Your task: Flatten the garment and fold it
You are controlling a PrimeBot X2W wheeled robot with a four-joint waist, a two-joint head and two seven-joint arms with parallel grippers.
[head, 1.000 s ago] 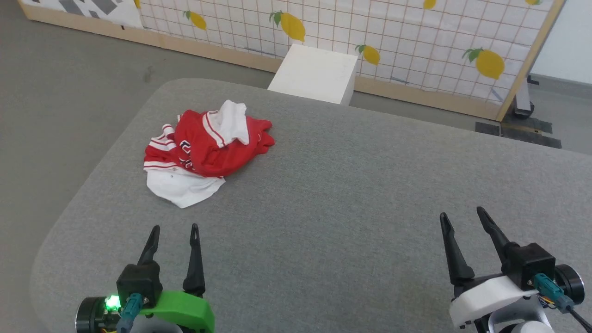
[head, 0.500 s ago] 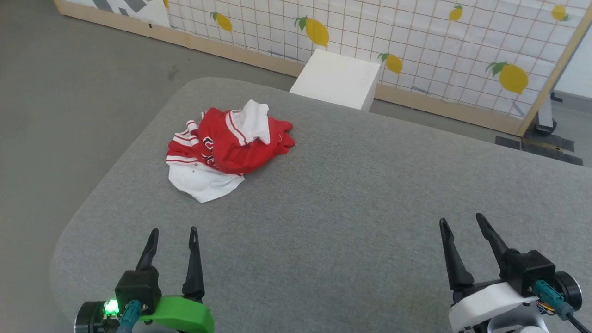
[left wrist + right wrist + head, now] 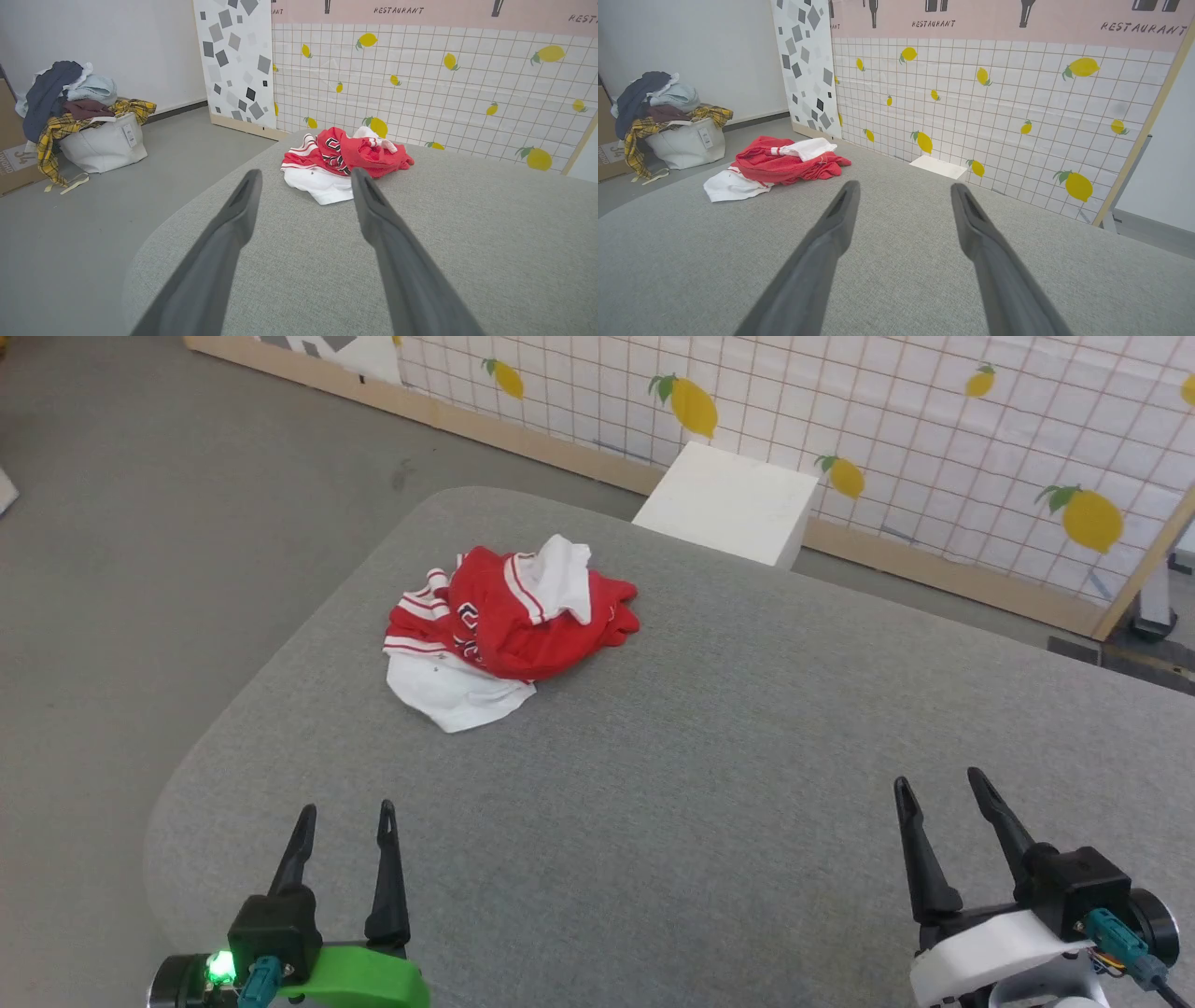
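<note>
Garment (image 3: 509,630) crumpled on grey table (image 3: 747,756)

Soft matt cloth garment (image 3: 509,630) on rough grey woven-fabric table (image 3: 709,784)

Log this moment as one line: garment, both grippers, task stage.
garment: crumpled heap, far left of grey table | left gripper: open, empty, short of garment | right gripper: open, empty | stage: flattening not started

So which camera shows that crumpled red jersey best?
The head view: it looks down on the whole red jersey, with white sleeve and lettering showing. The left wrist view sees it low, ahead beyond its fingers; the right wrist view catches it side-on, off to the left, lettering hidden.
</note>
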